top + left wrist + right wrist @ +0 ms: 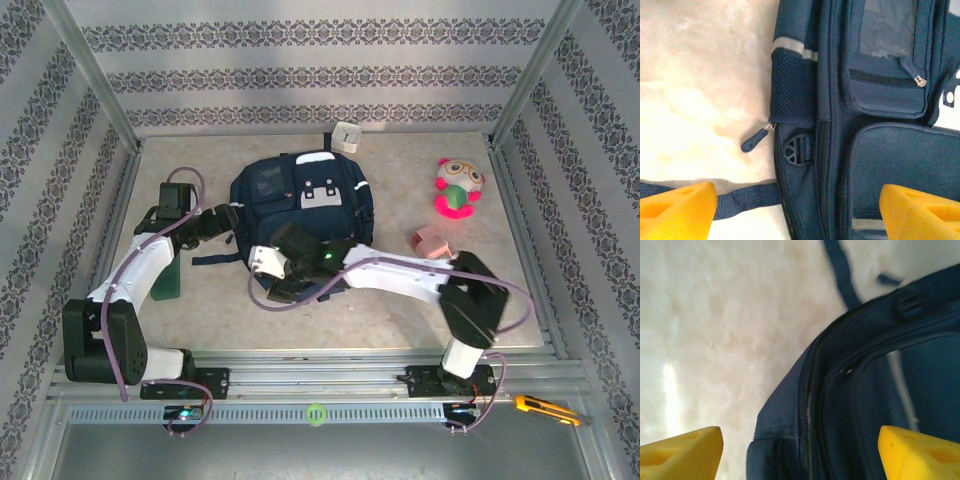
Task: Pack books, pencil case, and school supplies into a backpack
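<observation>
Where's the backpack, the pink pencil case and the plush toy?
backpack point(272, 200): top view, on its navy front pocket.
pencil case point(432, 241): top view, on its pink top.
plush toy point(458, 188): top view, on its middle, below the face.

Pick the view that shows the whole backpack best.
Top external: the backpack lies nearly whole, its near edge behind the right arm. Left wrist gives a close-up of pockets and a zipper pull; right wrist, a zippered corner.

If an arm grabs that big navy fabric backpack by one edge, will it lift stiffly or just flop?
Probably flop: the navy fabric backpack lies slumped flat, its cloth folded beside the zipper. Its loose strap would likely trail and drag. Pushed, it may bunch rather than slide.
</observation>
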